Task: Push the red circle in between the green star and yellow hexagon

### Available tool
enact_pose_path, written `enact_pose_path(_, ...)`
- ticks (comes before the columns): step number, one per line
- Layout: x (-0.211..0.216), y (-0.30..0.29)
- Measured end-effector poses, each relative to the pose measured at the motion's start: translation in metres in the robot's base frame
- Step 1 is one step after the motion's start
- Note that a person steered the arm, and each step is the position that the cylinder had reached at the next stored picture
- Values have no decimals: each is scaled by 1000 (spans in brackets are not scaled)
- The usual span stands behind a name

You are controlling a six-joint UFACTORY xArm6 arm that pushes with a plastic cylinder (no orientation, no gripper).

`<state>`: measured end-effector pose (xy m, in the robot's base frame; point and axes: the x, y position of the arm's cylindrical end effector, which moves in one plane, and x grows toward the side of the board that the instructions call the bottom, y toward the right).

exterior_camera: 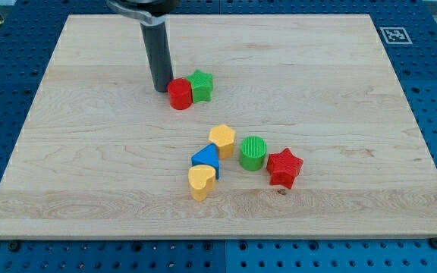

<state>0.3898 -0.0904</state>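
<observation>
The red circle (179,94) sits on the wooden board, touching the green star (201,85) on its right. My tip (161,89) rests just left of the red circle, touching or nearly touching it. The yellow hexagon (222,140) lies lower, toward the board's middle, apart from the red circle and the star.
A blue block (205,158) and a yellow heart (201,181) sit just below-left of the hexagon. A green circle (253,152) and a red star (284,167) lie to its right. The board's edge (218,238) runs along the view's bottom.
</observation>
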Motion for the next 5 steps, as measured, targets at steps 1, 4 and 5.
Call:
enact_pose_path(1, 11, 5)
enact_pose_path(4, 42, 21)
enact_pose_path(5, 42, 21)
